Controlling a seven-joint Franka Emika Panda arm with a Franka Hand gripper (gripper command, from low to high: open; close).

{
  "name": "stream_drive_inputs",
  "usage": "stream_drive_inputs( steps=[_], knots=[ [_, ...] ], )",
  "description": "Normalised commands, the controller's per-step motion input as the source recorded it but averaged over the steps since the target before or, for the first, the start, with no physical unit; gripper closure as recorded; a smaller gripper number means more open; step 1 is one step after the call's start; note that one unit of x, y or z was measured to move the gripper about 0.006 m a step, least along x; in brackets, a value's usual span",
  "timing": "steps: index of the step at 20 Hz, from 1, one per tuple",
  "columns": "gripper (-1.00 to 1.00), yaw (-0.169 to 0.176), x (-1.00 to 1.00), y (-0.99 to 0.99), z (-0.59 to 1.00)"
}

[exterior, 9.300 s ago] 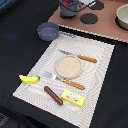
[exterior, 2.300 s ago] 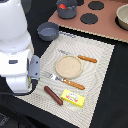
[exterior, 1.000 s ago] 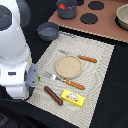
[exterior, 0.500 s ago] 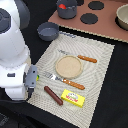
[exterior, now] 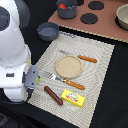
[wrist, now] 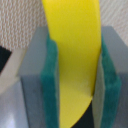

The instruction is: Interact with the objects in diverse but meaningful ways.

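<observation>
We see the gripper [wrist: 75,75] clamped on the yellow banana [wrist: 75,55], green pads [wrist: 52,85] pressing both sides. Arm sits at the mat's [exterior: 100,75] left edge. Brown sausage [exterior: 53,95] and yellow packet [exterior: 73,98] lie near; plate [exterior: 67,66] mid-mat.
</observation>
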Motion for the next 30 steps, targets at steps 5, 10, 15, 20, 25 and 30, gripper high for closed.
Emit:
stream_drive_inputs(
  steps=[5, 10, 15, 20, 25, 30],
  knots=[
    [1.00, 0.000, 0.78, 0.50, 0.61],
    [1.00, 0.000, 0.86, 0.53, 0.45],
    [1.00, 0.000, 0.82, 0.50, 0.34],
    [1.00, -0.007, 0.84, 0.29, 0.17],
    [1.00, -0.012, 0.84, 0.25, 0.14],
    [1.00, -0.010, 0.84, 0.22, 0.03]
  ],
)
